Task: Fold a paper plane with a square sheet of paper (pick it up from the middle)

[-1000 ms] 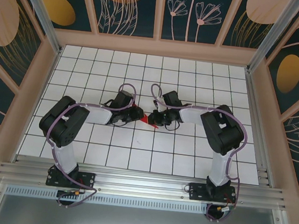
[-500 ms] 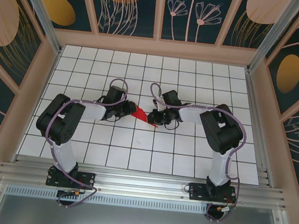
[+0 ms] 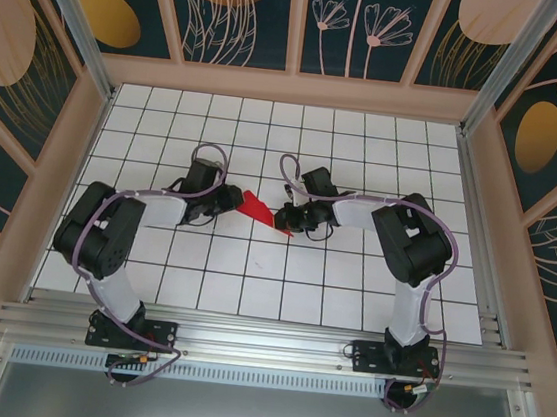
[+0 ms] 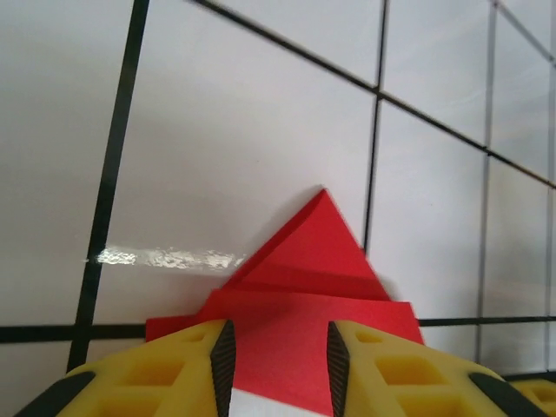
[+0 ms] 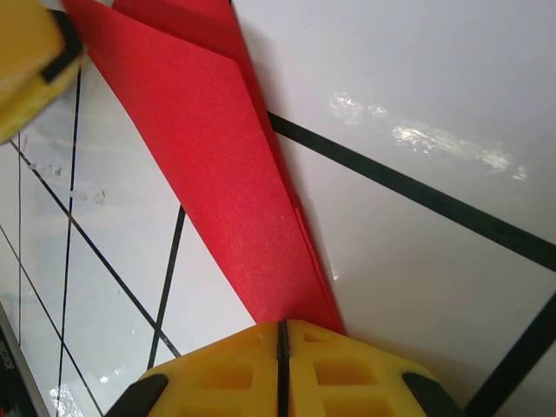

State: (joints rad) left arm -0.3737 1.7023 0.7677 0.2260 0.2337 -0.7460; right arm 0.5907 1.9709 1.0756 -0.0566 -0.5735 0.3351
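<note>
- Top external view sets the thin, creased, bright red paper wedge point(image 3: 255, 207) flat on the white grid-tiled table point(image 3: 348, 307), between the left gripper point(image 3: 227, 201) and the right gripper point(image 3: 282, 219).
- Its long axis runs from one set of fingers to the other. The broad end lies just ahead of the left fingers and the narrow end runs into the right ones.
- Right wrist view: the right gripper point(image 5: 280, 328) has its yellow fingers pressed together with no gap, and the red paper wedge point(image 5: 200, 156) comes out from between them. It holds the narrow end.
- Left wrist view: the left gripper point(image 4: 278, 356) has its fingers point(image 4: 195, 365) a narrow way apart. The red paper wedge point(image 4: 304, 278) lies in that gap and stretches forward to a point, and nothing shows them pinching it.
- My judgement is that the right gripper is the nearer one — it already has the paper — so the next crease turns on where the left fingers come back along that axis.
- Against a second ago, the left gripper has drawn back off the paper toward its own side, so more red shows ahead of its fingers. The right gripper sits where it was.
</note>
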